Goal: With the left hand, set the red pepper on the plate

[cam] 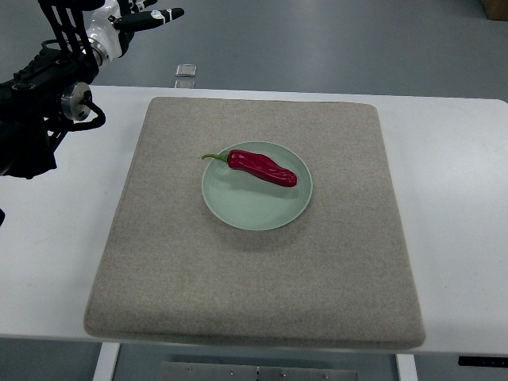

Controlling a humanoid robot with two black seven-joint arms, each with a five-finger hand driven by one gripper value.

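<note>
The red pepper [263, 167] lies on the pale green plate [254, 210], mid-mat, so the placing looks done. The left hand [131, 20] hangs up at the far left corner, fingers spread, holding nothing.

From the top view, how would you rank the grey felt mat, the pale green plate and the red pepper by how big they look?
Largest to smallest:
1. Grey felt mat, covering most of the white table.
2. Pale green round plate, at the mat's middle.
3. Glossy red pepper, lying on the plate.
</note>
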